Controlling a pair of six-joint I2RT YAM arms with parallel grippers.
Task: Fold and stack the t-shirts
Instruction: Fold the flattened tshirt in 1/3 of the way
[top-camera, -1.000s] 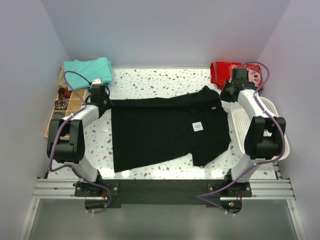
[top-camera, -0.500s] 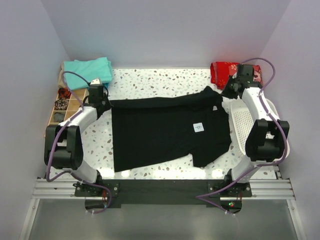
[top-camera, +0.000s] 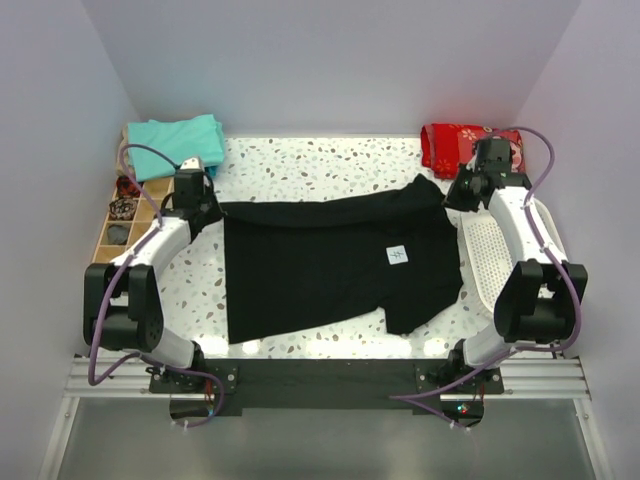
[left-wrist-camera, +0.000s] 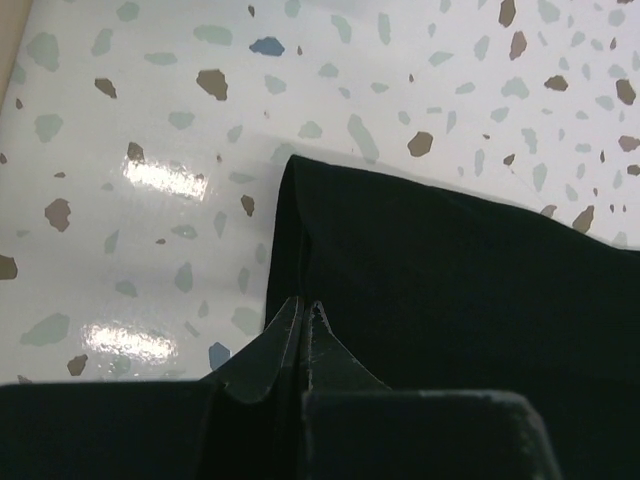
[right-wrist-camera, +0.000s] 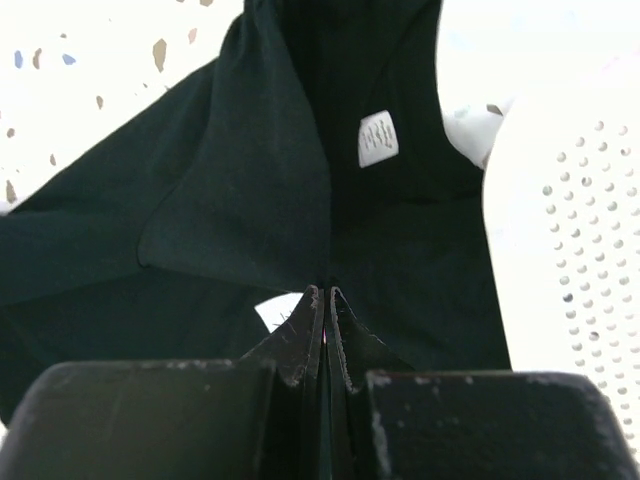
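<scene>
A large black t-shirt (top-camera: 330, 265) with a small white square patch (top-camera: 397, 255) lies spread on the speckled table, its far edge folded over. My left gripper (top-camera: 207, 209) is shut on the shirt's far left corner. In the left wrist view the closed gripper (left-wrist-camera: 303, 306) pinches the black cloth (left-wrist-camera: 450, 270). My right gripper (top-camera: 451, 194) is shut on the far right corner. The right wrist view shows this gripper (right-wrist-camera: 327, 293) closed on the shirt (right-wrist-camera: 240, 200), with a white tag (right-wrist-camera: 377, 138) beyond. Folded teal t-shirts (top-camera: 175, 135) lie at the far left.
A wooden compartment tray (top-camera: 125, 215) stands at the left edge. A red patterned cloth (top-camera: 455, 145) lies at the far right. A white perforated basket (top-camera: 500, 250) sits along the right side, also in the right wrist view (right-wrist-camera: 570, 230).
Both arms have shifted slightly outward while holding the corners. The shirt's far edge looks much the same and the bump near the right corner is still there.
</scene>
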